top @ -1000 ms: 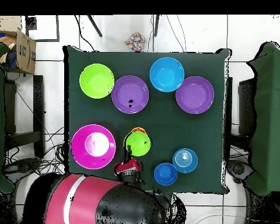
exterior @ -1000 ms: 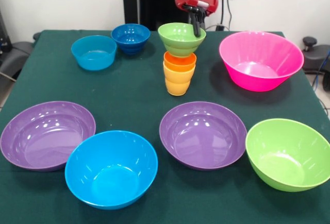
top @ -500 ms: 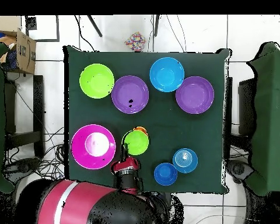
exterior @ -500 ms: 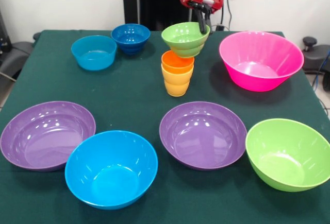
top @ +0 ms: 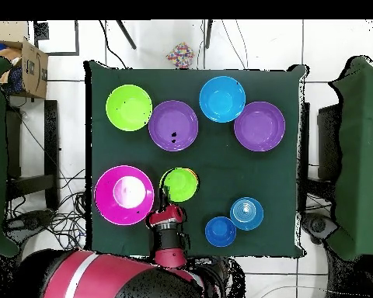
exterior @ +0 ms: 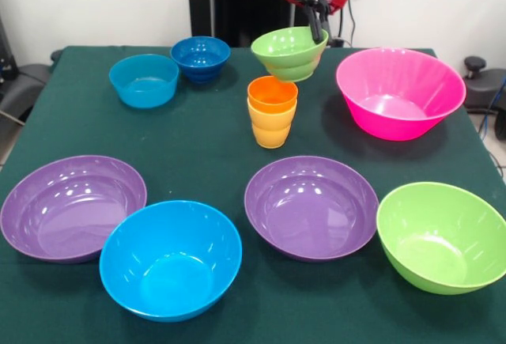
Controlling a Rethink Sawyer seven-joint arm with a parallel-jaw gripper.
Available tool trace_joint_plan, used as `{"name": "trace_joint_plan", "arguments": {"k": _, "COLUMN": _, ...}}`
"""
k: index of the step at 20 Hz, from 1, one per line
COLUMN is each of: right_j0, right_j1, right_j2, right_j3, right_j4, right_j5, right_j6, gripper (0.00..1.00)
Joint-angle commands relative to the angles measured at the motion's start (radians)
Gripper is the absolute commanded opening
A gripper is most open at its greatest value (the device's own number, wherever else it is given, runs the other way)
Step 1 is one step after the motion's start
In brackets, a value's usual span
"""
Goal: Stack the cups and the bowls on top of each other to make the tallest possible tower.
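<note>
My gripper point(exterior: 317, 31) point(top: 165, 208) is shut on the right rim of the small green bowl point(exterior: 288, 53) point(top: 180, 185), holding it tilted in the air just above and behind the cups. The orange cup point(exterior: 272, 94) sits nested in the yellow-orange cup point(exterior: 271, 128) at the table's middle back; from overhead the green bowl hides almost all of them. The small light blue bowl point(exterior: 144, 80) point(top: 246, 213) and small dark blue bowl point(exterior: 200, 58) point(top: 220, 231) stand side by side at the back left of the front view.
A large pink bowl point(exterior: 399, 92) point(top: 124, 195) stands close beside the gripper. Two purple bowls point(exterior: 71, 206) point(exterior: 311, 206), a large blue bowl point(exterior: 170, 258) and a large green bowl point(exterior: 443, 236) line the front of the green table point(exterior: 198, 134).
The gripper has lifted the small green bowl off the orange cup, up and toward the pink bowl. The cups now stand uncovered.
</note>
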Motion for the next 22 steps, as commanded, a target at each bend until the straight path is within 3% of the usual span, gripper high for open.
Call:
{"name": "trace_joint_plan", "arguments": {"k": 1, "right_j0": 0.012, "right_j1": -0.001, "right_j2": 0.063, "right_j3": -0.089, "right_j4": -0.002, "right_j5": 0.198, "right_j6": 0.151, "gripper": 0.00}}
{"name": "trace_joint_plan", "arguments": {"k": 11, "right_j0": 0.006, "right_j1": 0.021, "right_j2": 0.058, "right_j3": -0.119, "right_j4": -0.009, "right_j5": 0.177, "right_j6": 0.138, "gripper": 0.00}}
{"name": "trace_joint_plan", "arguments": {"k": 22, "right_j0": 0.001, "right_j1": -0.002, "right_j2": 0.059, "right_j3": -0.139, "right_j4": -0.026, "right_j5": 0.213, "right_j6": 0.143, "gripper": 0.00}}
